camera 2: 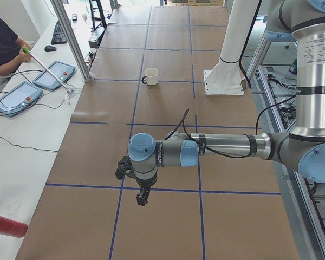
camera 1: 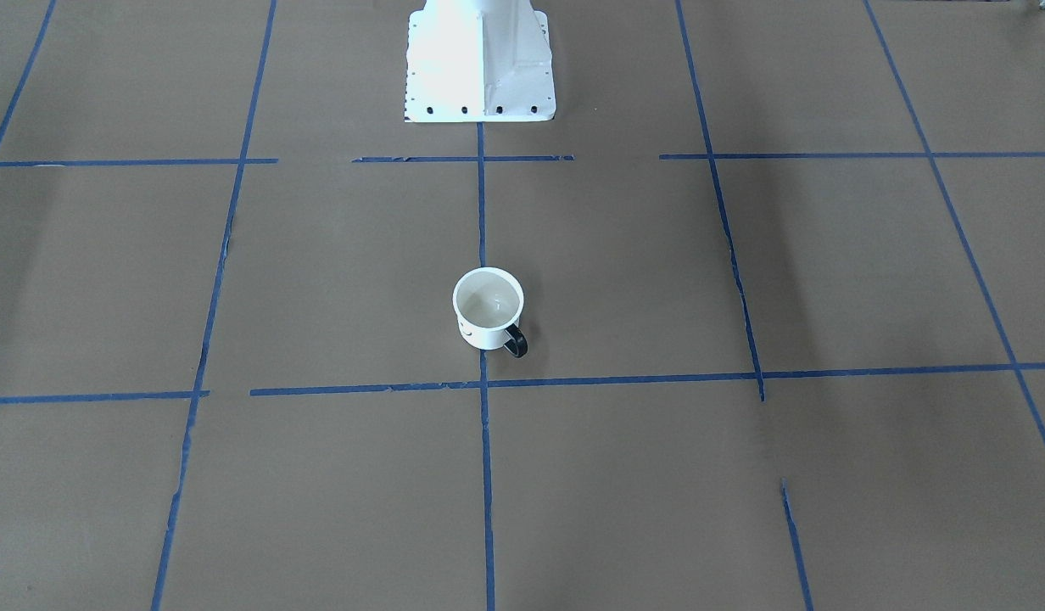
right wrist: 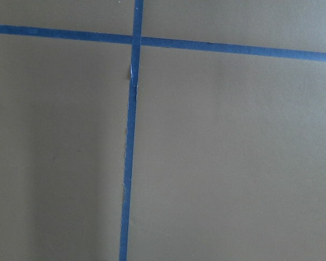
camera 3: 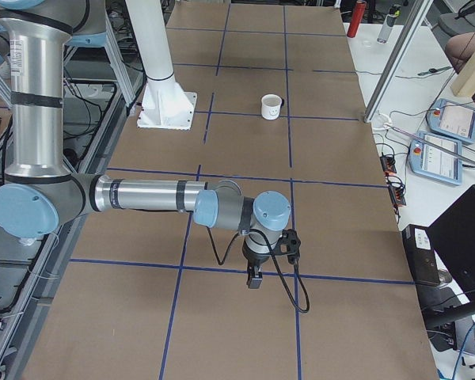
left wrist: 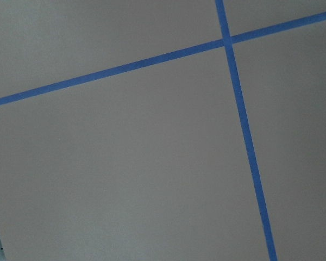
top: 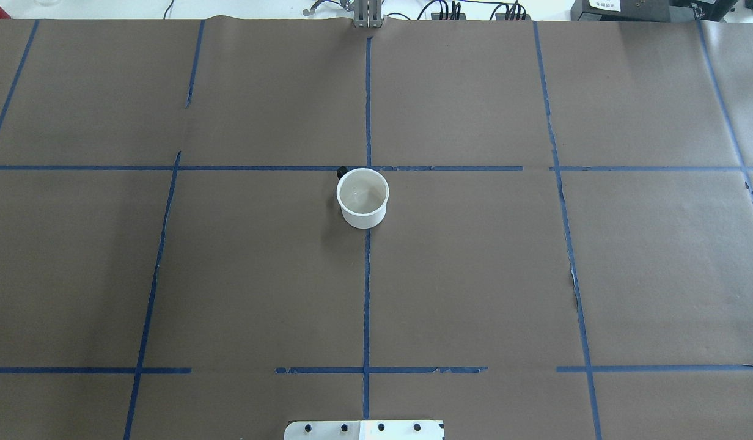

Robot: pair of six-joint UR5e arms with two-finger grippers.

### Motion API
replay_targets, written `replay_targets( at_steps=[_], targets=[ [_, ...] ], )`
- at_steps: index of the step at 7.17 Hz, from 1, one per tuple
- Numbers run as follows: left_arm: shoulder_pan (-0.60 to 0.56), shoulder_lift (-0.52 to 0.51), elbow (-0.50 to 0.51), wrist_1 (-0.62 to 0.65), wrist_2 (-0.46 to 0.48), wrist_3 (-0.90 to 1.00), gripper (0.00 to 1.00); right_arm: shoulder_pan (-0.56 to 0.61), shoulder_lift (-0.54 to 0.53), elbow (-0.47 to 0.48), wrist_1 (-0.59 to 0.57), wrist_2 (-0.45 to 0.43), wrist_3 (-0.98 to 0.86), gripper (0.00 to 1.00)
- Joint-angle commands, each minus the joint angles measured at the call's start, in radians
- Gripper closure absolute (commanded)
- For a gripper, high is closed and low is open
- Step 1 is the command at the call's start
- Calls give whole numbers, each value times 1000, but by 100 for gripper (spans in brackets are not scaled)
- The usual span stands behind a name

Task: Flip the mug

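Observation:
The small white mug (camera 1: 488,310) stands upright, mouth up, on the brown paper at the table's middle, its dark handle (camera 1: 516,342) pointing away from the robot. It also shows in the overhead view (top: 362,198), the left view (camera 2: 150,76) and the right view (camera 3: 271,106), where its smiley face is visible. My left gripper (camera 2: 143,198) hangs over the table far from the mug. My right gripper (camera 3: 254,279) does the same at the other end. I cannot tell whether either is open or shut. Both wrist views show only paper and blue tape.
The white robot pedestal (camera 1: 480,64) stands at the table's robot-side edge. An aluminium post (camera 2: 70,38), teach pendants (camera 2: 54,76) and a person (camera 2: 0,43) are along the operators' side. A red bottle (camera 2: 5,225) stands on the white side table.

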Motion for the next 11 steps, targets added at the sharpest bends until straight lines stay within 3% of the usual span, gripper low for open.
replay_targets(
  at_steps=[1, 5, 11],
  targets=[
    [1, -3, -2, -7, -23, -5, 0, 0, 0, 0, 0, 0, 0, 0],
    [-7, -33, -53, 17, -7, -5, 0, 0, 0, 0, 0, 0, 0, 0],
    [-37, -32, -18, 25, -9, 3, 0, 0, 0, 0, 0, 0, 0, 0]
  ],
)
